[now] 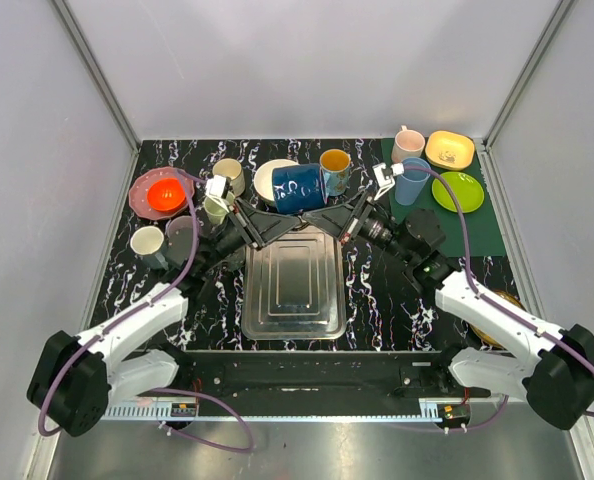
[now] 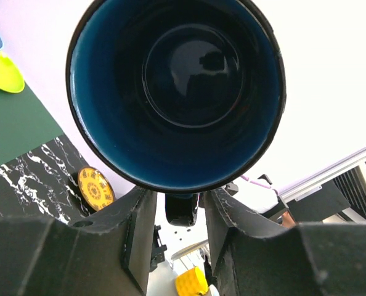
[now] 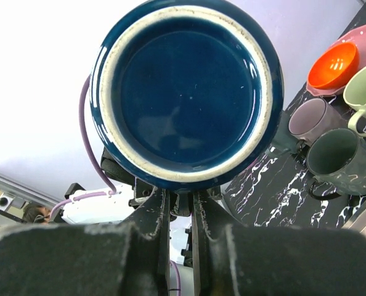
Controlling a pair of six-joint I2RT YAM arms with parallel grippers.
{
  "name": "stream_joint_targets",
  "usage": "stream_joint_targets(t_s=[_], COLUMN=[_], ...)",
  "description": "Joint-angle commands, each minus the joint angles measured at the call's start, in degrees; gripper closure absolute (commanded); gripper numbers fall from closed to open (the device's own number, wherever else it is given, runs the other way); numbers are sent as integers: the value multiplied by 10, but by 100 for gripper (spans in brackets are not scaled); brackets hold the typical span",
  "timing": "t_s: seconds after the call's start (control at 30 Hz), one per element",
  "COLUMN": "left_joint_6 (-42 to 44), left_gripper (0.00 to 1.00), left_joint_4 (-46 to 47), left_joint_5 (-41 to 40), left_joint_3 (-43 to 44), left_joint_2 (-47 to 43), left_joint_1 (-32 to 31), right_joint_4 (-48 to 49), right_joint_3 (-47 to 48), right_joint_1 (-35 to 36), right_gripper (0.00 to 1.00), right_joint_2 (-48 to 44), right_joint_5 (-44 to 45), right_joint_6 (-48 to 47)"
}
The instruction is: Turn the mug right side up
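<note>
The dark blue mug (image 1: 299, 187) hangs on its side in the air above the far end of the metal tray (image 1: 292, 285). My right gripper (image 1: 324, 212) comes from the right and is shut on the mug's handle. In the right wrist view the mug's base (image 3: 186, 92) faces the camera, and the gripper (image 3: 182, 198) pinches the handle below it. My left gripper (image 1: 280, 214) comes from the left. In the left wrist view the mug's opening (image 2: 177, 92) faces the camera. That gripper (image 2: 182, 206) is open, its fingers standing either side of the handle with gaps.
A pink plate with an orange bowl (image 1: 164, 193) and several mugs (image 1: 148, 241) stand at the back left. A white plate (image 1: 269, 178) and an orange mug (image 1: 335, 165) stand behind the blue mug. A green mat (image 1: 447, 225) at the back right holds cups and dishes.
</note>
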Motion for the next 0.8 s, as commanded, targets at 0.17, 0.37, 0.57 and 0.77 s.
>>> stream_joint_targets(t_s=[0.17, 0.37, 0.57, 0.77], left_joint_6=[-30, -53, -80, 13], left_gripper=[53, 67, 100, 100], left_joint_4=[134, 174, 238, 98], left_joint_5=[-50, -39, -34, -7], left_joint_3=[37, 50, 50, 68], left_joint_2=[24, 60, 87, 31], left_joint_1=[0, -1, -1, -1], right_joint_4=[36, 38, 34, -157], right_joint_3=[-11, -21, -21, 23], right_joint_1=[6, 6, 6, 6], right_gripper=[100, 100, 100, 83], right_joint_2=[-20, -15, -14, -49], right_joint_5=[-50, -71, -106, -72], right_joint_6=[-17, -21, -22, -105])
